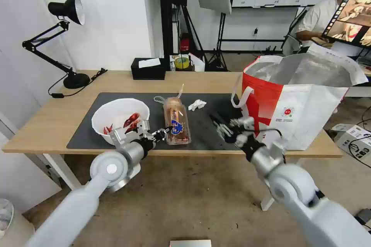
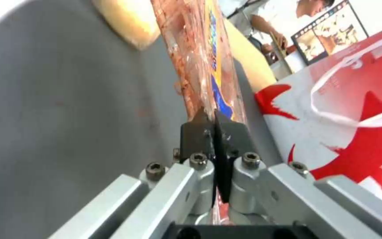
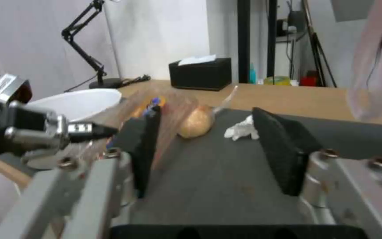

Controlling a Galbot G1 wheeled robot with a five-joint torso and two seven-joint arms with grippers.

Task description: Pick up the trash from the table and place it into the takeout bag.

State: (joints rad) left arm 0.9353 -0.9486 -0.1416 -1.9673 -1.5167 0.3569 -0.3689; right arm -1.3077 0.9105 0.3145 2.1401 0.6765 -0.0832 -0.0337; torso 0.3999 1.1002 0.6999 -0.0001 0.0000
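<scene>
Two grippers are working low over the table (image 1: 46, 123). Left gripper (image 1: 165, 132) is pinching the clear tray (image 1: 177, 126) by its left edge above the mat; right gripper (image 1: 223, 127) is hovering spread beside the takeout bag (image 1: 309, 100). A thin-edge pinch probably calls for a slow, level lift.

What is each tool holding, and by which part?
Left tool is shut on the clear plastic tray, pinching its left edge. Right tool is open above the mat, holding nothing.

Bright, even indoor light; wrist views blurry; head view w/ edge distortion.
</scene>
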